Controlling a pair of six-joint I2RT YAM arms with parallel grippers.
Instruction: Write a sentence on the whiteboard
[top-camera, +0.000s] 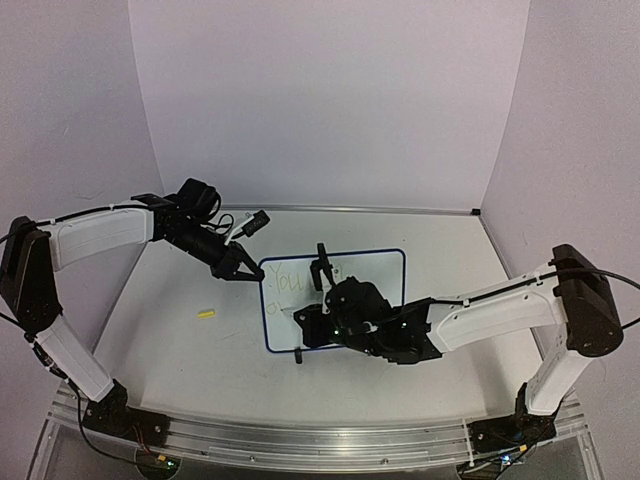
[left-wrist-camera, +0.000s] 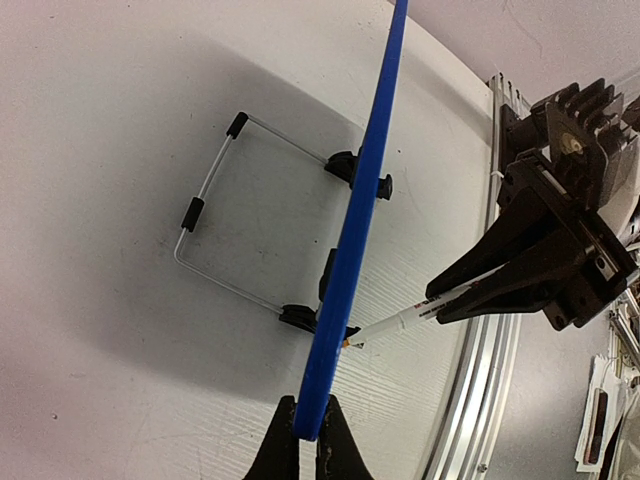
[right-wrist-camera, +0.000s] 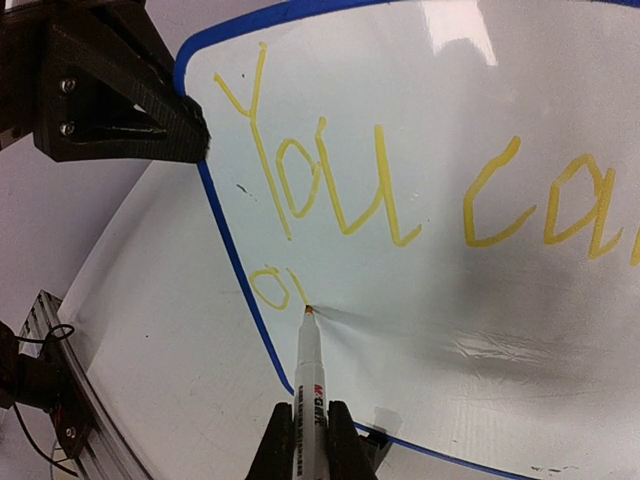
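Nearest the arm bases, the right gripper (right-wrist-camera: 303, 418) is clenched on the barrel of a slim white marker (right-wrist-camera: 305, 360). The marker's tip touches the whiteboard (right-wrist-camera: 450, 330) toward the 8 o'clock corner of its face. There the second line of the sentence (right-wrist-camera: 397, 190) has only begun: a small "o" and the start of another stroke sit beneath "You ca", which runs off toward 3 o'clock in the right wrist view. The board stands tilted at the middle of the table (top-camera: 450, 240) on a thin wire stand (left-wrist-camera: 215, 170) behind it. It looks light, thin and stiff, and its glossy face would likely be slippery, so pen pressure could push it back or skate it sideways. The blue frame (left-wrist-camera: 365, 190) seems the sensible place to take hold, since a grip on the face could smear fresh ink. The marker is hard and smooth, best pinched mid-barrel as it is now. At about 9 o'clock of the board a small yellow piece (top-camera: 205, 313), probably the cap, lies alone on the table. Farther out, at the board's 10 o'clock corner, the left gripper (left-wrist-camera: 308, 430) is clamped on the frame's edge, bracing it.
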